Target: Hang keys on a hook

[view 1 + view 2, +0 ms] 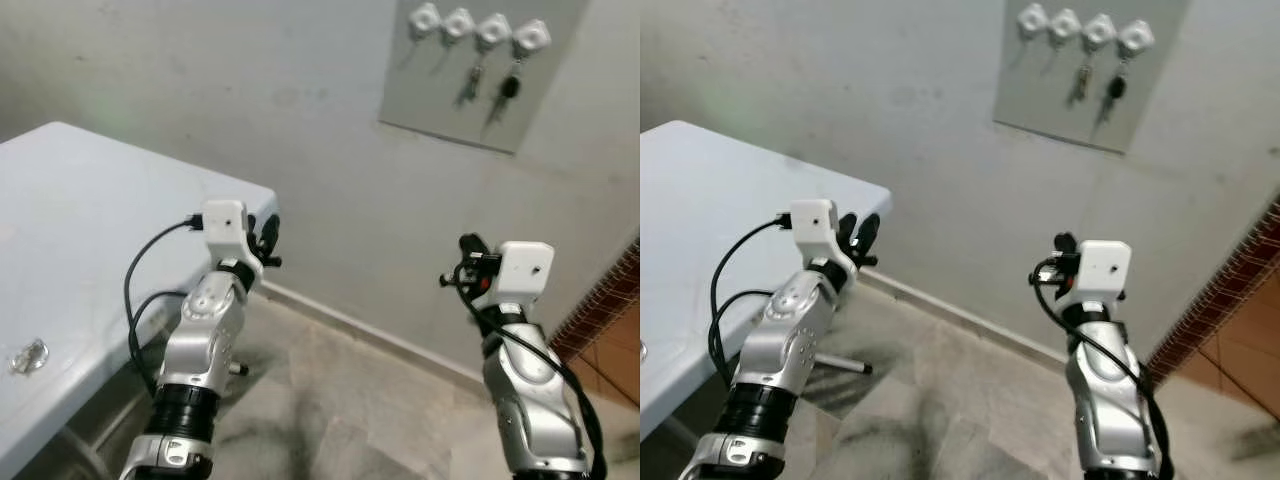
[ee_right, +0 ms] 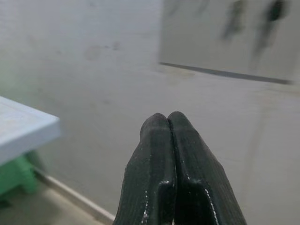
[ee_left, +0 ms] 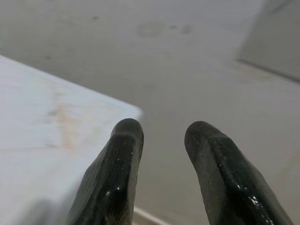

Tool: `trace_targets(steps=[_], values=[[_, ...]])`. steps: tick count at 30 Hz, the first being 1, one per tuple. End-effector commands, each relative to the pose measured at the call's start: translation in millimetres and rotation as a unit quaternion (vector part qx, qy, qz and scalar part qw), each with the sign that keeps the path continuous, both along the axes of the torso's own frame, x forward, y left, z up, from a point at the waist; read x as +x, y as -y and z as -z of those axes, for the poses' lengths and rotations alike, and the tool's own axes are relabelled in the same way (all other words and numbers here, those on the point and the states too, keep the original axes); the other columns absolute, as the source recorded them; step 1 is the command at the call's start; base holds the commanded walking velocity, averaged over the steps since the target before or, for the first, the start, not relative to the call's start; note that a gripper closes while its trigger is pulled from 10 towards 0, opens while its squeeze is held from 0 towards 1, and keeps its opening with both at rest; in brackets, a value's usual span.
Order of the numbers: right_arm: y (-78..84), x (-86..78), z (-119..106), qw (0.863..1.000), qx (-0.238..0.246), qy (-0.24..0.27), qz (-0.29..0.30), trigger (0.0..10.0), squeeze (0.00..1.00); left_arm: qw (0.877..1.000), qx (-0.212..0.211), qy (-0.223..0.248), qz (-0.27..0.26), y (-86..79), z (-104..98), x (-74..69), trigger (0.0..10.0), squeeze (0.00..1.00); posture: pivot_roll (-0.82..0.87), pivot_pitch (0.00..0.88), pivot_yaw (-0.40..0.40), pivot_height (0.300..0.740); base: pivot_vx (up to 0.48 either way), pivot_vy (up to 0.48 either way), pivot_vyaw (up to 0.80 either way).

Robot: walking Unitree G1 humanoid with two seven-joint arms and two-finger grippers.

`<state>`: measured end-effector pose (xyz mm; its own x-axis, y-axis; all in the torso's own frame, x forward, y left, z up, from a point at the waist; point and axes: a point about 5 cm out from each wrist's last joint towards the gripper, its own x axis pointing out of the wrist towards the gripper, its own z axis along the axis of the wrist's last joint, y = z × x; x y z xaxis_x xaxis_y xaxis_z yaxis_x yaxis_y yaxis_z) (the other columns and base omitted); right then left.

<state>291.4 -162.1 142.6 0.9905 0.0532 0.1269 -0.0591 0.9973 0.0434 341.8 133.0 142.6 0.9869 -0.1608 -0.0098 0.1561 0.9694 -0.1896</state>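
A grey board (image 1: 470,110) on the wall at the upper right carries a row of white hooks (image 1: 458,22). One grey key (image 1: 468,85) hangs from the third hook and a dark key (image 1: 508,88) from the fourth. A small shiny object (image 1: 28,356), perhaps a key ring, lies on the white table (image 1: 80,200) at the far left. My left gripper (image 1: 268,240) is raised beside the table's corner, open and empty, its fingers (image 3: 124,154) apart. My right gripper (image 1: 468,245) is held up below the board, well short of it, with its fingers (image 2: 154,154) pressed together and nothing between them.
The table fills the left side, its corner (image 1: 270,195) close to my left gripper. A skirting line (image 1: 380,335) runs along the foot of the wall over a grey stone floor. A brick edge and orange tiles (image 1: 610,320) lie at the right. A green stool (image 2: 16,178) stands under the table.
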Motion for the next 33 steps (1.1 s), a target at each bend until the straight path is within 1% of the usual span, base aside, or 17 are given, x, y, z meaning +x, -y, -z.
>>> trace_targets(steps=[1, 33], values=[[7.3, -1.1, -3.0, 1.0, -0.005, 0.004, 0.009, 10.0, 0.0, 1.0, -0.002, 0.009, 0.012, 6.9, -6.4, 0.5, 10.0, 0.0, 0.07, 0.0, -0.031, 0.74, 0.472, 0.0, 0.0], [5.2, -1.4, -3.2, 1.0, -0.006, 0.0, -0.001, 10.0, 0.0, 1.0, -0.002, 0.004, 0.002, 5.6, -4.9, -1.5, 10.0, 0.0, 0.08, 0.0, -0.04, 0.74, 0.47, 0.0, 0.0]])
